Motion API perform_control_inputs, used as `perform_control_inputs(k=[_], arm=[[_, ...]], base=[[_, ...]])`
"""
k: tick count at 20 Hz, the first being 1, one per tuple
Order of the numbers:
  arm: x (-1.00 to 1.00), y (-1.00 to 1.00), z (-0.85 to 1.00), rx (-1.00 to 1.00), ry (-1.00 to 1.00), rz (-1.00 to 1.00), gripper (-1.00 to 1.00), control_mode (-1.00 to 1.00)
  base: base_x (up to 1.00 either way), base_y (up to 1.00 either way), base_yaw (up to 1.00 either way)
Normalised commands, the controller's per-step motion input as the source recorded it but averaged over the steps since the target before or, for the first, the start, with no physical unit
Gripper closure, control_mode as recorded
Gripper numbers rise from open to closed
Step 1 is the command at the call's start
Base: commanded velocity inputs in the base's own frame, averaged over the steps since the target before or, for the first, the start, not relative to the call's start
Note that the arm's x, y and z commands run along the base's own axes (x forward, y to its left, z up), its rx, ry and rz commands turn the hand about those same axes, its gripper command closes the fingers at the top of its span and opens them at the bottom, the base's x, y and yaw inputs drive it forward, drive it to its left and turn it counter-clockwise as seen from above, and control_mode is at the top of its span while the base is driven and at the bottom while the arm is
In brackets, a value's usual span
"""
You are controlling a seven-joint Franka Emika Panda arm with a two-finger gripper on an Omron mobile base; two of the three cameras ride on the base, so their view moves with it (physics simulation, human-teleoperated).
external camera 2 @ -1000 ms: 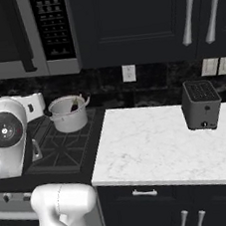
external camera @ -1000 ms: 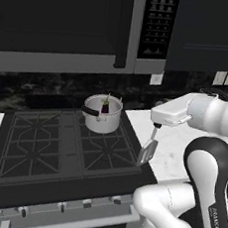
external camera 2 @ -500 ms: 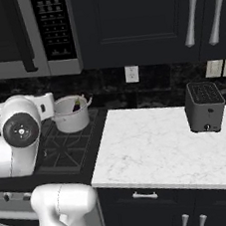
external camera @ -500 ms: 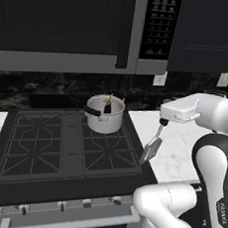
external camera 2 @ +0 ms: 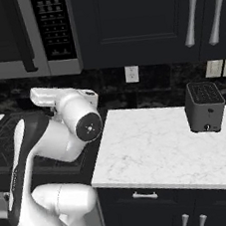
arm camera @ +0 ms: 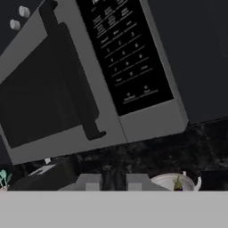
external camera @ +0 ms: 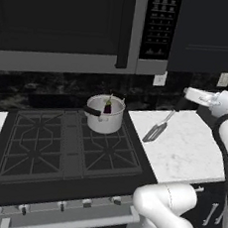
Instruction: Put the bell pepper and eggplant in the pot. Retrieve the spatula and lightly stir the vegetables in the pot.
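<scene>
Pot [external camera: 105, 116] sits on the rear right burner of the stove [external camera: 67, 146], small dark eggplant [external camera: 108, 106] standing inside it; the bell pepper cannot be made out from here, likely down behind the rim. Spatula [external camera: 156, 129] hangs tilted above the white marble tabletop [external camera: 182, 148], slotted head low toward the pot, handle running up and right toward the wrist. The claw [arm camera: 112, 182] shows two blunt tips side by side with a slim gap; what they hold, if anything, cannot be told from the hand view, though the spatula's airborne pose suggests it is being carried. Judged step: vegetables are in, spatula retrieval is underway, stirring not yet begun. Next move calls for bringing the head over the pot's opening, then lowering it inside without knocking the rim or the near side handle. Hand view looks up at the microwave [arm camera: 89, 80] with pot rim at bottom right. The microwave's keypad carries rows of small markings, too blurred to read; no brand legible. Toaster [external camera 2: 205, 105] stands well apart on the far tabletop.
</scene>
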Motion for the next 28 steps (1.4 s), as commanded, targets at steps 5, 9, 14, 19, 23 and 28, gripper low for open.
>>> perform_control_inputs(k=[5, 9, 14, 19, 23, 28], arm=[[0.73, -0.31, -0.04, 0.38, 0.02, 0.0, 1.0, -1.0], [0.64, -0.3, -0.06, 0.39, 0.01, 0.0, 1.0, -1.0], [0.34, -0.18, -0.22, 0.35, 0.0, 0.0, 1.0, -1.0], [0.16, -0.05, -0.62, 0.23, 0.0, 0.0, 1.0, -1.0], [0.28, 0.0, -0.41, 0.07, -0.05, 0.0, 1.0, -1.0], [0.38, 0.03, -0.09, 0.0, -0.1, 0.0, 1.0, -1.0]], base=[[0.0, 0.0, 0.0], [0.0, 0.0, 0.0], [0.0, 0.0, 0.0], [0.0, 0.0, 0.0], [0.0, 0.0, 0.0], [0.0, 0.0, 0.0]])
